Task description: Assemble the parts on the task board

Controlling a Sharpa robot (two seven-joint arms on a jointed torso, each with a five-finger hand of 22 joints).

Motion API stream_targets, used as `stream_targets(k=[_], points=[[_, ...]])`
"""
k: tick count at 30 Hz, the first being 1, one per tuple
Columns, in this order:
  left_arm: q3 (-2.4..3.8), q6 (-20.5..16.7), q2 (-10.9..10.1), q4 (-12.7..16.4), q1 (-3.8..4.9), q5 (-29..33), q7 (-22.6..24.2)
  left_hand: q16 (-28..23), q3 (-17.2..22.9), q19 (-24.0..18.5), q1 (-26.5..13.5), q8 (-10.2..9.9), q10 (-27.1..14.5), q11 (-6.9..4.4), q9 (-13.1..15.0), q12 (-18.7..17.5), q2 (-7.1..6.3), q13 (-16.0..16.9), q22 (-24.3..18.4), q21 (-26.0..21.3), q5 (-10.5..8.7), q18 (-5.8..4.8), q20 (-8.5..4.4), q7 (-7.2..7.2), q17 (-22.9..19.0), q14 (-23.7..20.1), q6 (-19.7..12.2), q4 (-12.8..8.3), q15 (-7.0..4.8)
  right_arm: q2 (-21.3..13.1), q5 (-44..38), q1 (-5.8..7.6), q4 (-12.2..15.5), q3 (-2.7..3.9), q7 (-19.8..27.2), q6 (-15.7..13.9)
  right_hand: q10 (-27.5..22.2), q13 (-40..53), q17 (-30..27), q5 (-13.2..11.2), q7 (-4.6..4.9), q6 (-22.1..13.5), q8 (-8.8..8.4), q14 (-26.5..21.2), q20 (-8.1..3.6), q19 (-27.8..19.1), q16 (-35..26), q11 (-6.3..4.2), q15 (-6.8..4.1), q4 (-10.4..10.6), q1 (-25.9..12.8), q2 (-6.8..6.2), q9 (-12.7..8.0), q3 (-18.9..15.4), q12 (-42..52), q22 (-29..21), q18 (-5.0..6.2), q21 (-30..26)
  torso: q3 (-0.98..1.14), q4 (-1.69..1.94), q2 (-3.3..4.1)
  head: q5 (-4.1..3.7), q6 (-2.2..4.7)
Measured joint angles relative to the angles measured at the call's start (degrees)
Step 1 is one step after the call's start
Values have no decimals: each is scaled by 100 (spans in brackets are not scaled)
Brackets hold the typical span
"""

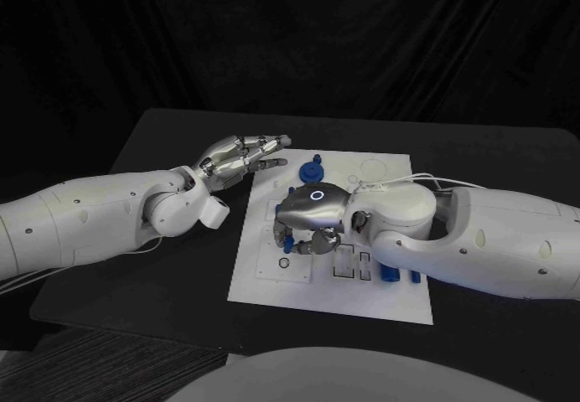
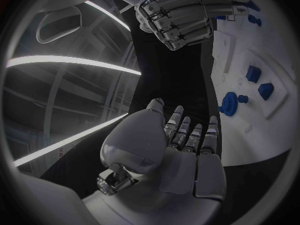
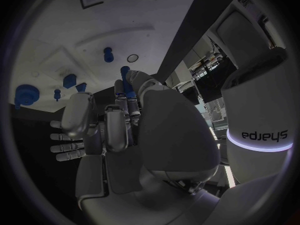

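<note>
Left hand (image 1: 242, 156) hovers over the black surface (image 1: 157, 276) just off the task board's (image 1: 302, 293) left edge, near its far left corner. Fingers straight and slightly apart, palm empty; it holds nothing. The left wrist view confirms this: fingers (image 2: 187, 135) extended side by side over the dark surface, with the board edge beside them.

Right hand (image 1: 312, 213) is over the middle of the task board, palm down, fingers curled toward the board. In the right wrist view a slim blue part (image 3: 127, 87) stands up between its fingertips, pinched there. The same part appears as a small blue piece (image 1: 289, 244) under the fingers in the head view.

The task board lies flat in the middle of the surface. Near its far edge sits a round blue gear-like part (image 1: 312, 172), with a smaller blue knob (image 1: 317, 157) just beyond it. More blue parts (image 1: 389, 274) lie near the board's right edge, partly hidden by the right arm (image 1: 484, 239). A small dark ring (image 1: 283, 264) lies on the board near its left edge. A thin white cable (image 1: 405, 180) loops over the far right part of the board.
</note>
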Motion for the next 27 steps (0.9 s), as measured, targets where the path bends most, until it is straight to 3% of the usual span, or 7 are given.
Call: stream_targets(k=[14, 27], points=[[-1, 1, 55, -21, 0, 0, 3, -22, 0, -20, 28, 0, -24, 16, -1, -28, 27, 0, 5, 0, 25, -1, 20, 0, 1, -20, 0, 0, 20, 125, -300, -237, -33, -1, -4, -53, -20, 20, 5, 56, -10, -10, -11, 0, 0, 0, 0, 19, 0, -17, 0, -2, 13, 15, 4, 0, 0, 0, -3, -10, 2, 59, 0], [0, 23, 90, -60, 0, 0, -1, -22, 18, 3, 80, 0, -24, 16, -1, -28, 29, 0, 86, 18, 45, 0, 43, 0, 1, -20, 0, -17, 20, 146, -571, -299, -111, 0, -5, -62, -25, 25, 9, 157, -11, -12, -22, 0, 0, 0, 0, 24, 0, -92, -30, -34, 27, 76, 3, 0, 0, 0, -2, -8, -6, 45, 0]])
